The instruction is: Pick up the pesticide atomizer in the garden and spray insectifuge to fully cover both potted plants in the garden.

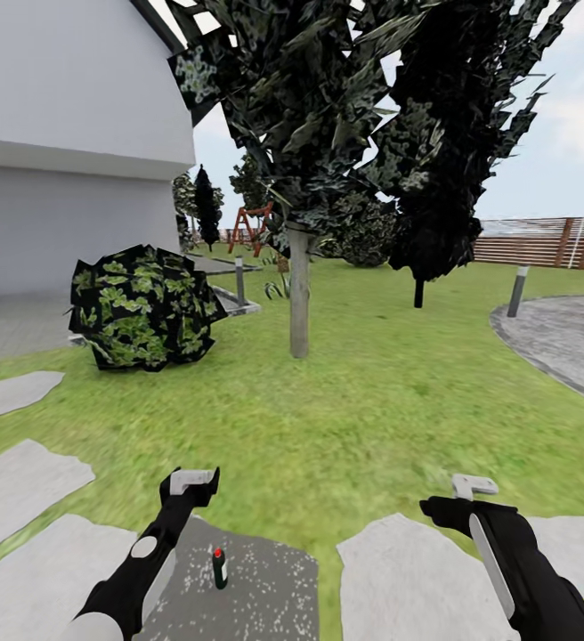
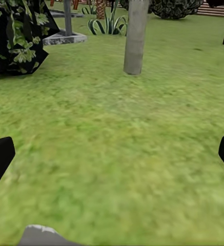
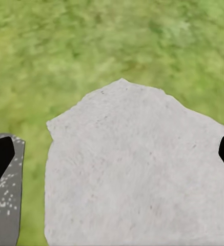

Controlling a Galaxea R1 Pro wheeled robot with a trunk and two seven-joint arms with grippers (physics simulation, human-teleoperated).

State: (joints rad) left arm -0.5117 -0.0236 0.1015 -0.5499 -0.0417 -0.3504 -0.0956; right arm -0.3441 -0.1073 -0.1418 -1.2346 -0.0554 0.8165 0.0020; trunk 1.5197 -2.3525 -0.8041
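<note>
Fingers on both our grippers, left gripper & right gripper, spread apart, holding nothing. Pesticide atomizer stands upright on the dark paving slab, just beside left arm. Prob. light, rigid, tippy; we'd pinch mid-body, below spray head.

A grey tree trunk is located mid-lawn, with a dark leafy bush beside a white building wall. A grey bollard lamp is positioned near a red swing frame seen far off.

Paved patio cut off by frame edge.
</note>
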